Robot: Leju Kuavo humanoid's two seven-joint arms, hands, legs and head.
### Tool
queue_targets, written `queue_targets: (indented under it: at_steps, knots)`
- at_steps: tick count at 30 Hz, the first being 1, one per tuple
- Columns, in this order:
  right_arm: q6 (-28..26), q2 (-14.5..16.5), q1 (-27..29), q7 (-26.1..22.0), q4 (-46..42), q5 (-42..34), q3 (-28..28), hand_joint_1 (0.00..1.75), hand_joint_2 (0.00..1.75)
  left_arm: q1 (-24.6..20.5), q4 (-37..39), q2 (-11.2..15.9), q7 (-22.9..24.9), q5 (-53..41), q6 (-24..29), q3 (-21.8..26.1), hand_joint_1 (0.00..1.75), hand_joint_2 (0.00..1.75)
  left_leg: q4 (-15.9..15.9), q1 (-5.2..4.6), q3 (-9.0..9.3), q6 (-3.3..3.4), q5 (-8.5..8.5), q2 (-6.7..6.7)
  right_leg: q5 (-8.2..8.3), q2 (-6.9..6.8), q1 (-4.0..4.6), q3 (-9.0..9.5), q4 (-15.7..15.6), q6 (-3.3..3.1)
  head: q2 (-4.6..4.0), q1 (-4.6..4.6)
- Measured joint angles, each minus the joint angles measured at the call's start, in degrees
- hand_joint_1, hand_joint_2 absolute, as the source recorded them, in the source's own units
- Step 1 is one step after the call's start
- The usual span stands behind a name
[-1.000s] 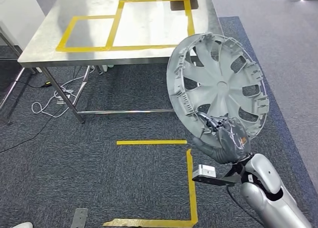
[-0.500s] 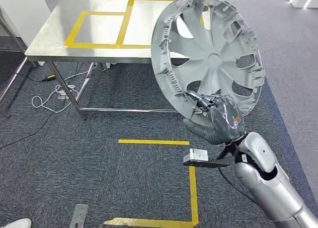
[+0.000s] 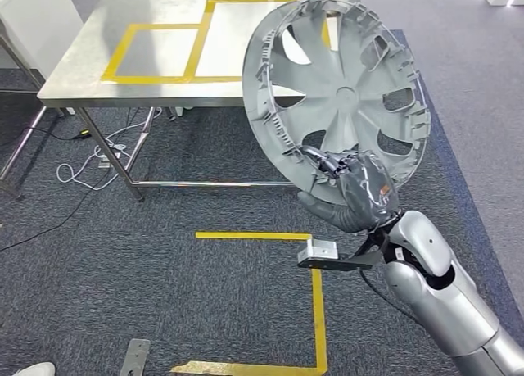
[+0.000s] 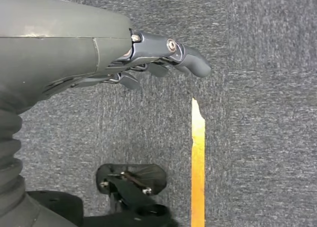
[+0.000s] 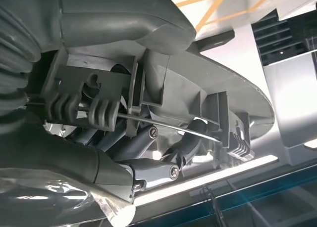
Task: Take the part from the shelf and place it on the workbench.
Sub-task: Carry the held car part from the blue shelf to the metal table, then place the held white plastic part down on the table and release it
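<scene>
The part is a large grey wheel cover (image 3: 336,93) with spokes and clips round its rim, seen from its back side. My right hand (image 3: 352,197) grips its lower rim and holds it up, tilted, in front of the near right corner of the steel workbench (image 3: 92,52). In the right wrist view the rim (image 5: 209,96) lies clamped between the thumb and the fingers (image 5: 149,170). My left hand (image 4: 123,54) hangs over the grey carpet with its fingers loosely extended and nothing in them.
Yellow tape marks two rectangles (image 3: 157,52) on the workbench top. More yellow tape (image 3: 316,310) outlines a square on the carpet before me. White cables (image 3: 92,159) lie under the bench. A white cabinet (image 3: 33,20) stands at the far left.
The cover has risen and moved left, in front of the bench's near right corner. The view has shifted a little, and the bench appears about as close as before.
</scene>
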Motion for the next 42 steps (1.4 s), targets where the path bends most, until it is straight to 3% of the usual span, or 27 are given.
queue_targets:
  at_steps: [2,4,6,7,11,13,15,16,17,18,20,21,23,27,30,31,32,33,35,36,38,42]
  knots:
    - [0.0,0.0,0.0,0.0,0.1,0.0,0.3,1.75,1.75,0.1,0.0,0.0,0.0,0.1,0.0,0.0,0.00,1.75,1.6,0.27,-0.99,-0.15,0.64,0.03,-0.06,0.00,-0.01,0.10,0.0,0.00,0.00,-0.02]
    - [0.0,0.0,-0.2,0.1,0.1,0.0,0.4,1.75,1.75,0.2,0.0,0.0,0.0,0.1,-0.1,-0.1,0.00,1.75,-4.8,0.42,1.88,-0.01,4.75,0.09,-0.20,0.02,-0.05,0.34,0.0,0.16,0.00,-0.02]
    - [0.1,0.0,-0.5,0.1,0.1,0.0,0.6,1.75,1.75,0.1,0.0,0.0,-0.1,0.2,-0.2,-0.1,0.00,1.75,-11.7,0.28,5.05,0.29,7.20,0.20,-0.34,0.06,0.11,0.36,0.0,0.58,0.00,0.01]
    - [0.1,0.0,-0.6,0.2,0.2,0.0,0.7,1.75,1.75,0.1,0.0,0.0,-0.2,0.3,-0.3,-0.1,0.00,1.75,-13.4,0.16,5.77,0.44,7.40,0.23,-0.34,0.08,0.18,0.27,0.0,0.88,0.00,0.03]
    - [0.1,-0.1,-0.9,0.3,0.3,-0.2,1.1,1.75,1.75,0.3,0.0,0.0,-0.3,0.4,-0.4,-0.2,0.00,1.75,-14.6,0.09,6.26,1.74,7.27,0.18,-0.91,0.07,0.03,-0.11,0.3,2.21,0.00,0.14]
    - [0.2,-0.3,-1.0,0.4,0.4,-0.3,1.2,1.75,1.75,0.2,0.0,-0.1,-0.3,0.4,-0.4,-0.2,0.00,1.75,-15.0,0.21,6.57,2.42,7.39,0.17,-3.43,0.15,0.00,-2.42,4.8,2.41,0.00,0.38]
    - [0.2,-0.3,-1.0,0.4,0.5,-0.3,1.3,1.75,1.75,0.2,0.0,-0.1,-0.3,0.4,-0.4,-0.2,0.00,1.75,-15.0,0.02,6.60,2.79,7.24,0.15,-6.49,0.20,0.06,-6.38,12.4,2.49,0.00,0.55]
    - [0.2,-0.3,-1.0,0.4,0.6,-0.3,1.4,1.75,1.75,0.2,0.0,-0.1,-0.3,0.4,-0.4,-0.2,0.00,1.75,-15.0,-0.08,6.65,2.90,7.17,0.15,-7.02,0.21,0.08,-7.85,15.0,2.53,0.00,0.55]
    - [0.2,-0.4,-1.0,0.4,0.7,-0.3,1.4,1.75,1.75,0.3,0.0,-0.1,-0.3,0.4,-0.4,-0.2,0.00,1.75,-15.0,-0.17,6.72,2.95,7.09,0.13,-6.44,0.20,0.10,-8.40,15.6,2.54,0.00,0.55]
    - [0.2,-0.4,-1.0,0.4,0.8,-0.3,1.5,1.75,1.75,0.3,0.0,-0.1,-0.3,0.4,-0.4,-0.3,0.00,1.75,-15.0,-0.21,6.87,2.95,6.98,0.09,-4.79,0.20,0.10,-7.74,13.8,2.48,0.00,0.54]
    - [0.2,-0.5,-1.0,0.4,0.8,-0.3,1.5,1.75,1.75,0.3,0.0,-0.2,-0.4,0.4,-0.4,-0.3,0.00,1.75,-14.8,-0.30,7.20,2.71,6.61,-0.02,-0.81,0.22,0.15,-4.16,6.3,2.23,0.00,0.55]
    - [0.2,-0.6,-1.1,0.4,0.8,-0.3,1.5,1.75,1.75,0.3,0.0,-0.2,-0.4,0.4,-0.4,-0.3,0.00,1.75,-14.6,-0.40,7.22,2.52,6.41,-0.07,0.25,0.25,0.21,-2.43,3.0,2.02,0.00,0.54]
    - [0.2,-0.6,-1.1,0.5,0.8,-0.3,1.6,1.75,1.75,0.3,0.0,-0.2,-0.4,0.4,-0.5,-0.3,0.00,1.75,-14.4,-0.55,7.05,2.10,6.26,-0.11,0.31,0.33,0.41,-0.86,0.3,1.57,0.00,0.46]
    - [0.2,-0.7,-1.2,0.5,0.9,-0.3,1.6,1.75,1.75,0.3,0.0,-0.1,-0.5,0.4,-0.5,-0.3,0.00,1.75,-12.5,-0.42,6.34,0.98,4.95,0.00,0.13,0.25,0.13,-0.20,-0.1,0.57,0.00,0.26]
    - [0.3,-0.8,-1.2,0.6,0.9,-0.3,1.6,1.75,1.75,0.3,0.0,-0.1,-0.6,0.4,-0.5,-0.3,0.00,1.75,-2.7,-0.02,1.54,0.06,0.91,0.10,-0.23,0.14,-0.03,0.36,-0.2,-0.05,0.00,0.02]
    - [0.3,-0.8,-1.2,0.6,0.9,-0.3,1.7,1.75,1.75,0.4,0.0,-0.1,-0.6,0.4,-0.6,-0.3,0.00,1.75,0.2,0.11,-0.14,-0.06,0.23,0.10,-0.34,0.15,-0.03,0.49,-0.2,-0.11,0.00,0.03]
    - [0.3,-0.8,-1.2,0.6,0.9,-0.3,1.7,1.75,1.75,0.4,0.0,-0.1,-0.6,0.4,-0.6,-0.3,0.00,1.75,1.5,0.20,-1.06,-0.11,0.60,0.11,-0.47,0.18,-0.03,0.66,-0.2,-0.13,0.00,0.03]
    - [0.4,-0.8,-1.2,0.6,0.9,-0.3,1.7,1.75,1.75,0.5,0.0,-0.1,-0.6,0.4,-0.6,-0.3,0.00,1.75,0.4,0.26,-0.92,-0.05,2.08,0.11,-0.63,0.21,-0.04,0.89,-0.2,-0.10,0.00,0.02]
    - [0.4,-0.8,-1.3,0.6,0.9,-0.3,1.7,1.75,1.75,0.4,0.0,-0.1,-0.6,0.4,-0.6,-0.3,0.00,1.75,-6.4,0.27,1.75,0.32,6.54,0.12,-1.02,0.24,-0.04,1.46,-0.2,0.12,0.00,0.02]
    - [0.4,-0.8,-1.3,0.6,0.9,-0.3,1.7,1.75,1.75,0.4,0.0,0.0,-0.6,0.4,-0.6,-0.3,0.00,1.75,-9.8,0.16,3.20,0.55,7.98,0.14,-1.21,0.26,0.04,1.60,-0.2,0.33,0.00,0.04]
    - [0.5,-0.8,-1.3,0.7,0.9,-0.3,1.7,1.75,1.75,0.4,0.0,0.0,-0.6,0.4,-0.7,-0.3,0.00,1.75,-13.5,-0.11,4.70,0.97,8.27,0.19,-1.43,0.26,0.16,1.48,-0.3,0.92,0.00,0.09]
    - [0.6,-0.8,-1.5,0.7,0.9,-0.3,1.7,1.75,1.75,0.5,0.0,0.0,-0.7,0.5,-0.7,-0.3,0.00,1.75,-14.8,-0.10,5.64,2.11,7.68,0.14,-2.51,0.14,0.08,0.99,0.6,2.11,0.00,0.23]
